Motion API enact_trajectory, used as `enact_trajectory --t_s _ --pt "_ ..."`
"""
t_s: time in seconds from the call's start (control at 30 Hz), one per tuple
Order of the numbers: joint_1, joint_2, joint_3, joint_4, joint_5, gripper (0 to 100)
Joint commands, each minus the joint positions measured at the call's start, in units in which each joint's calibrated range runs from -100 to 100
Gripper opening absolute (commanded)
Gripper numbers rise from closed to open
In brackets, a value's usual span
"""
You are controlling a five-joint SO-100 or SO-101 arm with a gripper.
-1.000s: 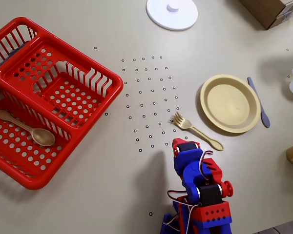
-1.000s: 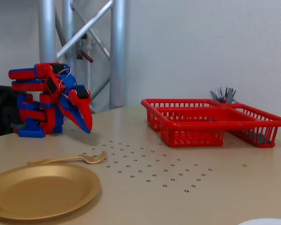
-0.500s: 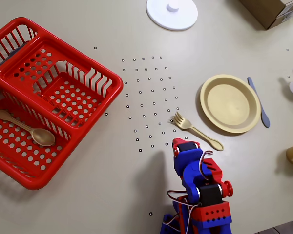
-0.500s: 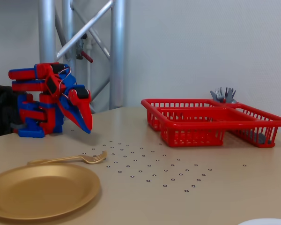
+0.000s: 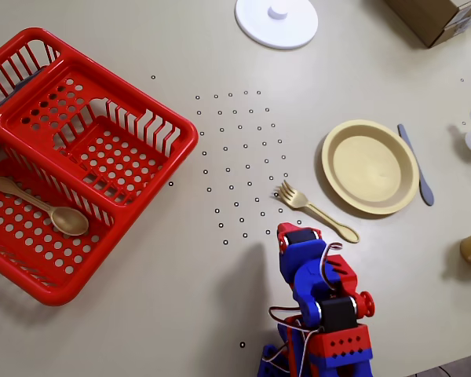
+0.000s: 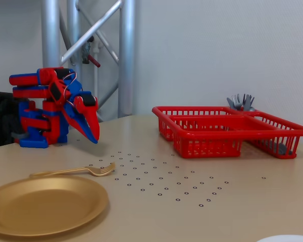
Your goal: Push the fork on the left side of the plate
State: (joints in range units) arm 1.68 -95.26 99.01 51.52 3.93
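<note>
The pale tan fork (image 5: 314, 208) lies flat on the table just below and left of the round yellow plate (image 5: 370, 166) in the overhead view, tines pointing up-left. In the fixed view the fork (image 6: 73, 171) rests just behind the plate (image 6: 43, 204). My red and blue gripper (image 5: 292, 232) hovers close beside the fork's handle, folded near the arm's base. In the fixed view the gripper (image 6: 93, 138) points down with its fingers together, above the table and apart from the fork.
A red basket (image 5: 71, 157) fills the left of the overhead view and holds a tan spoon (image 5: 43, 207). A grey-blue knife (image 5: 416, 165) lies right of the plate. A white disc with a knob (image 5: 276, 20) sits at the top edge, a cardboard box (image 5: 436, 17) top right.
</note>
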Motion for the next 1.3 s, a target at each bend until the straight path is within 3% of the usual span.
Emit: enact_trajectory --t_s 0.0,0.87,1.27 --pt "-0.3 -0.4 0.9 0.0 0.4 0" --pt "-0.2 -0.3 0.7 0.0 -1.2 0" --pt "-3.6 34.1 -29.4 5.5 11.6 0"
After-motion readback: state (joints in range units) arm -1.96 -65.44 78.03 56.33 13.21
